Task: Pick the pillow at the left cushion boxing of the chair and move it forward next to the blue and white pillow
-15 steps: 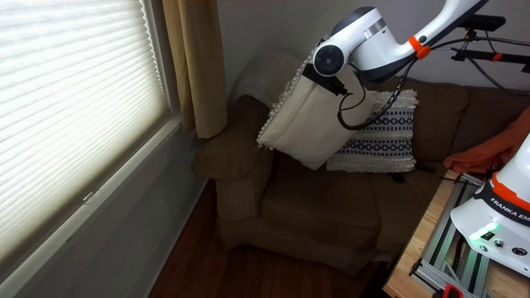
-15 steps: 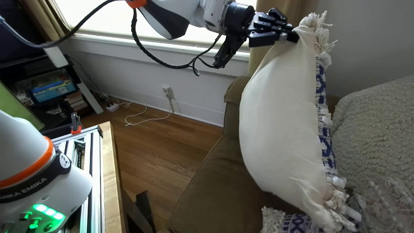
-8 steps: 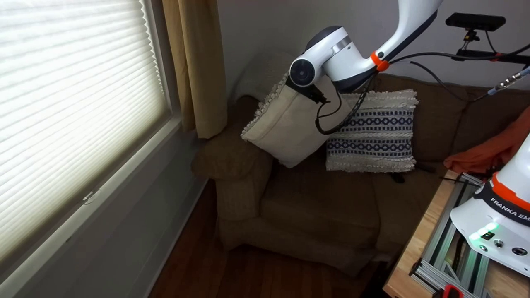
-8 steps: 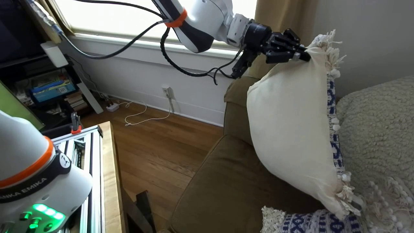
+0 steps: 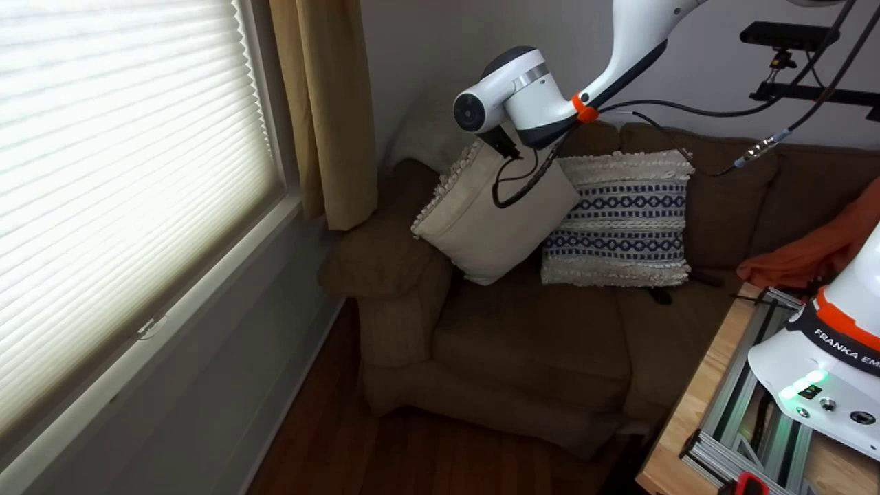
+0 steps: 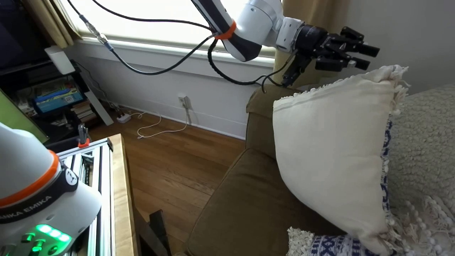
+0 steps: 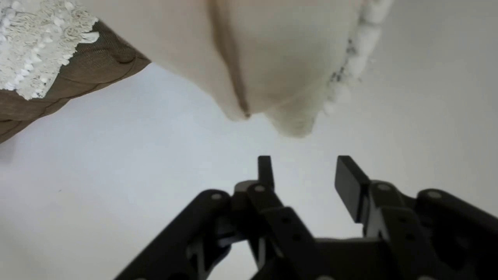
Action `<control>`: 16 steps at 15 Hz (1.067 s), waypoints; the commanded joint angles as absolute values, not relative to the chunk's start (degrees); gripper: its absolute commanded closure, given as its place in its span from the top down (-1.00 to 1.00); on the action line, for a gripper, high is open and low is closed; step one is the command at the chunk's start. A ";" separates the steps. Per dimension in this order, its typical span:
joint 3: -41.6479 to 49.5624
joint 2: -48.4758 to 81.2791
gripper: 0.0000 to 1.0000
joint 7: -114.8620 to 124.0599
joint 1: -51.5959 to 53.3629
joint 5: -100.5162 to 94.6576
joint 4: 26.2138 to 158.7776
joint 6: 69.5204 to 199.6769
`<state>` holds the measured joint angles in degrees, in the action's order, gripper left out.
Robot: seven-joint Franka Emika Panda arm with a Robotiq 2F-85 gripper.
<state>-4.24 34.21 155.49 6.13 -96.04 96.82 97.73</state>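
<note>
The pillow (image 5: 505, 220), cream with a fringed edge, leans tilted on the chair (image 5: 536, 344) beside its padded arm. It shows large in an exterior view (image 6: 334, 153), where a navy pattern shows along its far edge, and in the wrist view (image 7: 288, 58). The blue and white pillow (image 5: 625, 220) stands upright against the backrest, right beside it; only part of it shows in an exterior view (image 6: 330, 245). My gripper (image 6: 371, 58) is open and empty, just above the pillow's top corner. In the wrist view, the corner is just beyond the open fingertips (image 7: 303, 171).
A fluffy cream cover or pillow (image 6: 423, 142) lies behind the pillow. A curtain (image 5: 337, 124) and window (image 5: 124, 172) are beside the chair's arm. An orange cloth (image 5: 818, 240) lies on the seat's other side. The robot's table (image 5: 694, 412) stands in front.
My gripper was shut on the pillow's top corner and carried it toward the chair's arm. It has since opened and moved off the corner. The pillow has sagged slightly toward the blue and white pillow.
</note>
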 commanded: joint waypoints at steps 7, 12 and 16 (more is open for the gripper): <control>-6.89 33.94 1.00 146.60 4.61 -81.15 99.84 100.90; -7.16 29.73 1.00 141.11 4.02 -72.43 102.58 106.10; -7.32 22.87 1.00 131.97 2.86 -62.48 106.74 112.74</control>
